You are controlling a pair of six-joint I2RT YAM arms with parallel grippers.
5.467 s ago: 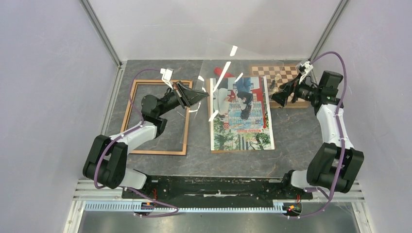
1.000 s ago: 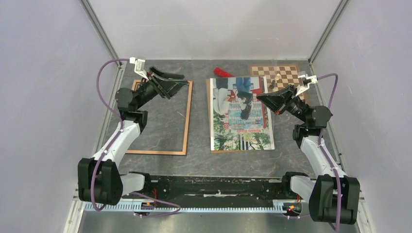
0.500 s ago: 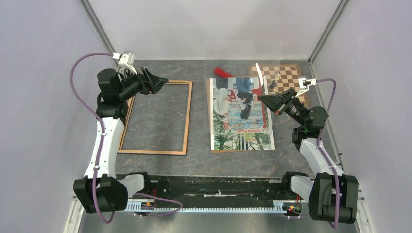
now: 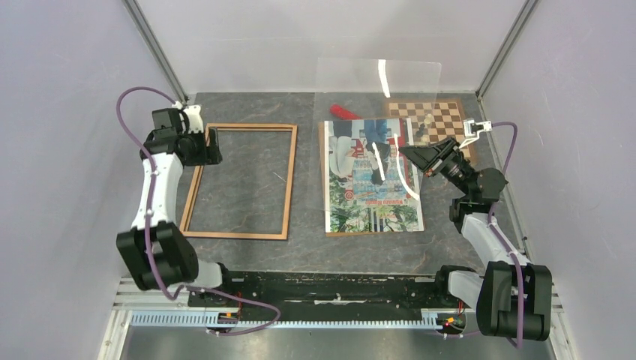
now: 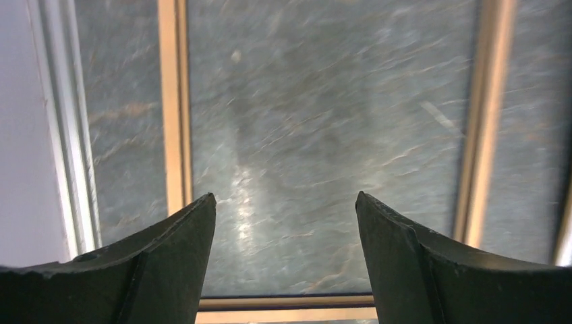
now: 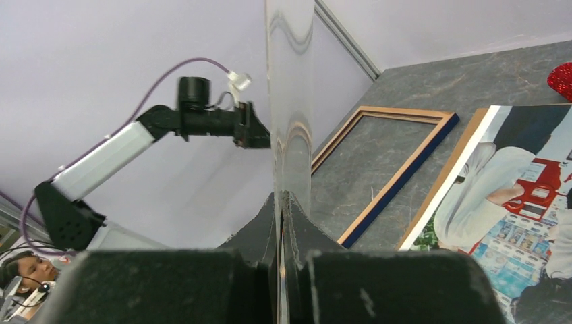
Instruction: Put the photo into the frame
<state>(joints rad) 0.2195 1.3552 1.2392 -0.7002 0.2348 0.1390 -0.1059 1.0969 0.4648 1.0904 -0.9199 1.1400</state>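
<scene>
Pane (image 6: 290,101), clear, is tilted, its edge clamped in right gripper (image 6: 281,206), prob. held off photo (image 4: 371,176), which lies flat beside empty frame (image 4: 289,180). Left gripper (image 5: 284,197) hangs over frame's far-left corner, fingers apart, holding nothing.

Tan frame (image 4: 289,180), colourful photo (image 4: 373,191), checkered chessboard (image 4: 442,116), grey marbled table (image 4: 450,225), clear sheet (image 4: 352,79)

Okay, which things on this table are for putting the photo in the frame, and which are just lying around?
For the job: photo, frame, clear sheet in the right gripper, likely the brown board under the photo.
Lying about: chessboard, chess pieces, red object.
</scene>
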